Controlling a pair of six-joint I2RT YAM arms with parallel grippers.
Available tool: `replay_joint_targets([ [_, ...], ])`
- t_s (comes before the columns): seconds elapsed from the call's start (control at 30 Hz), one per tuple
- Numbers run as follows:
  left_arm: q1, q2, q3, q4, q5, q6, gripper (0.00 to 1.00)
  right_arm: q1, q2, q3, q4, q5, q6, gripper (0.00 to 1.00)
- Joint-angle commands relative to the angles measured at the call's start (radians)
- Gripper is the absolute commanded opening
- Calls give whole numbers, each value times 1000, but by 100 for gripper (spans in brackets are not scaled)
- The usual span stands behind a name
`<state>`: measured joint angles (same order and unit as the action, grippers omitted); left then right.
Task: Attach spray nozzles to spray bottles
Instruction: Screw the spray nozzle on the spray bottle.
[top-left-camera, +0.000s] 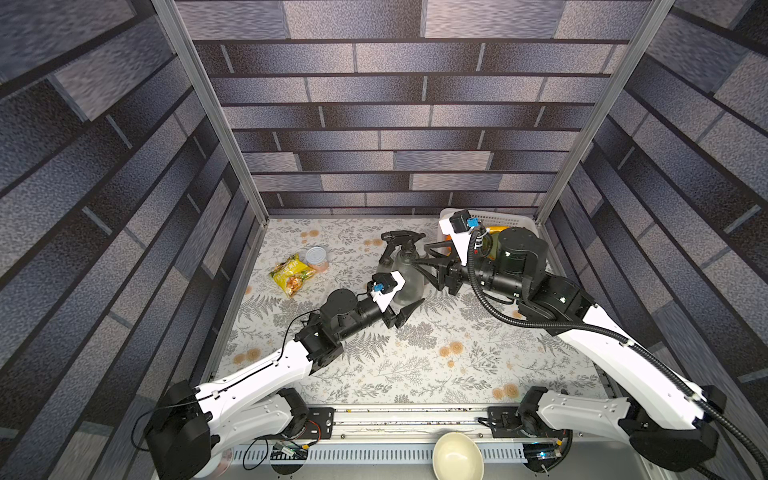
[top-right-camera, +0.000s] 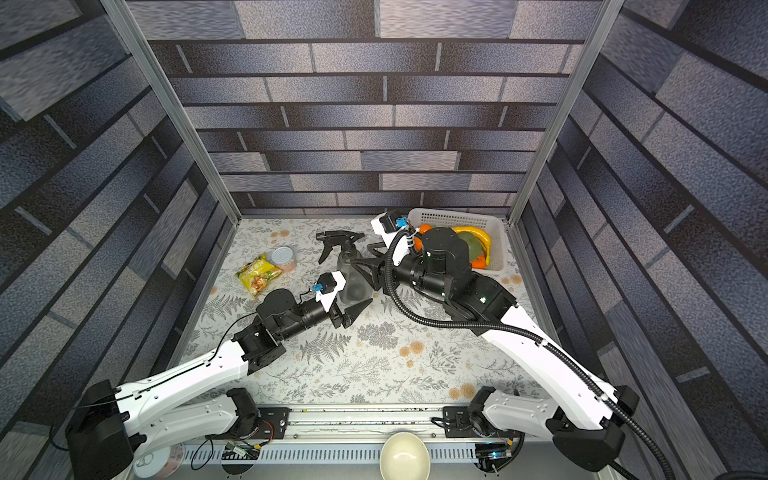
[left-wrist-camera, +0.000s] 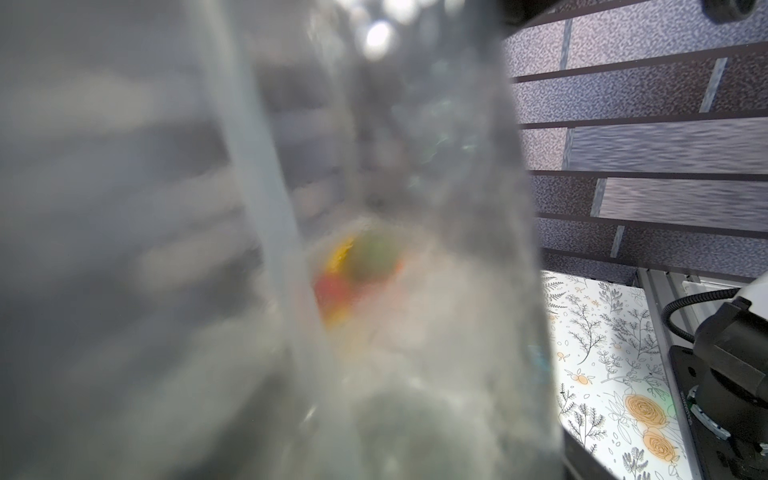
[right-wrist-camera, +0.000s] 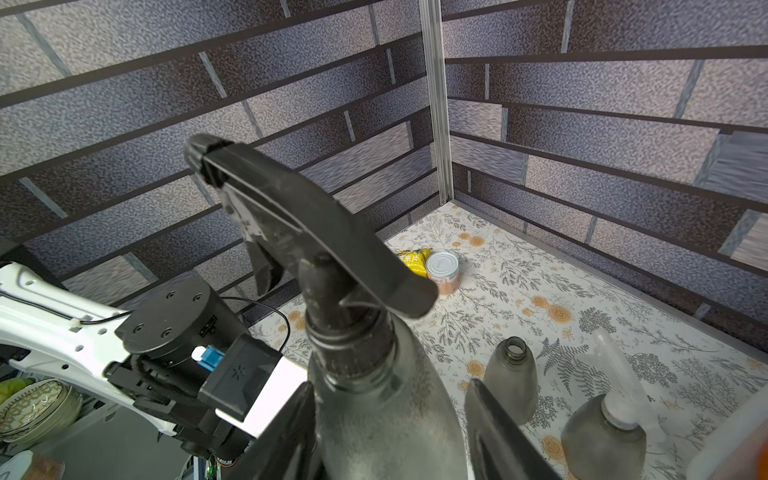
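The spray bottle (top-left-camera: 405, 276) — black spray nozzle (top-left-camera: 401, 237) seated — is clasped by the left hand (top-left-camera: 409, 299); the right hand (right-wrist-camera: 388, 386) is spread around it. Fruit (top-right-camera: 478, 235) is held in the basket (top-right-camera: 457, 217).

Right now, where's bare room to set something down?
The near tablecloth between the left arm and right arm, up to the front rail, is bare. Crowded: mid-table around the held spray bottle, the snack bag and can, the fruit basket.
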<state>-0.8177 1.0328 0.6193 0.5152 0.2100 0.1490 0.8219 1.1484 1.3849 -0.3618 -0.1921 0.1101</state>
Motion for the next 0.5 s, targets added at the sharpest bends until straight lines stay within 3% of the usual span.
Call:
replay_joint_targets([
  [0.0, -6, -18, 2, 22, 19, 1, 76, -7, 7, 21, 30, 36, -9, 58],
  [0.47, -15, -7, 10, 15, 14, 20, 76, -8, 80, 19, 80, 28, 54, 56],
])
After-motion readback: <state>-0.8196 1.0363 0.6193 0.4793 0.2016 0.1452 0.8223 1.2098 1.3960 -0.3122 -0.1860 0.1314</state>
